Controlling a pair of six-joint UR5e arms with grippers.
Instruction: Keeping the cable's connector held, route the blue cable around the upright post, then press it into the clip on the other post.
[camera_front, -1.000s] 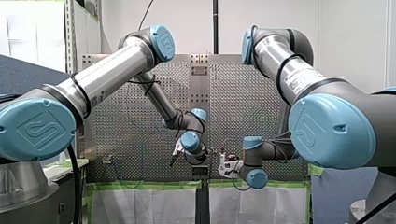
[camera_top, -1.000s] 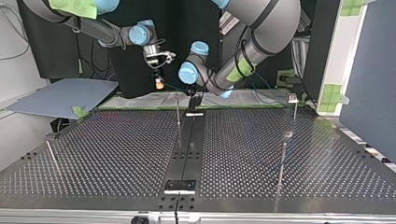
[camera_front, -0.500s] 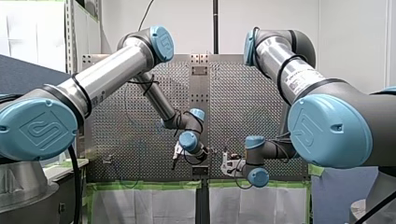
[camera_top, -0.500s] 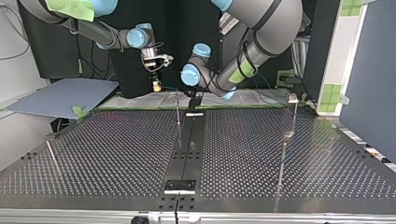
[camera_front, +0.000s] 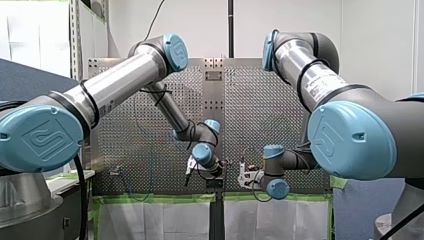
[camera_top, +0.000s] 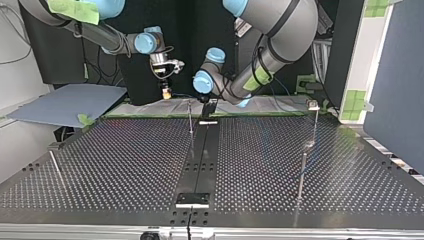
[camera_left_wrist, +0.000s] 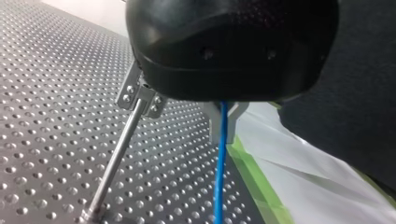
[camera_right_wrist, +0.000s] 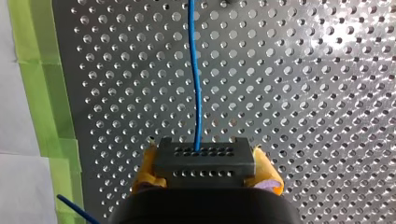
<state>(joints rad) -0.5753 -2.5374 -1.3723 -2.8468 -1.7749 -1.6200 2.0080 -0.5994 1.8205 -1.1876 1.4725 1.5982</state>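
Right gripper (camera_top: 165, 93) farther off; one cable (camera_right_wrist: 196, 93)

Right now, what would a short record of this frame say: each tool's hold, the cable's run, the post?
left tool: shut on the blue cable
right tool: shut on the connector, cable running out ahead of it
post: upright, beside the left tool
routing: cable hangs apart from the post, not yet around it
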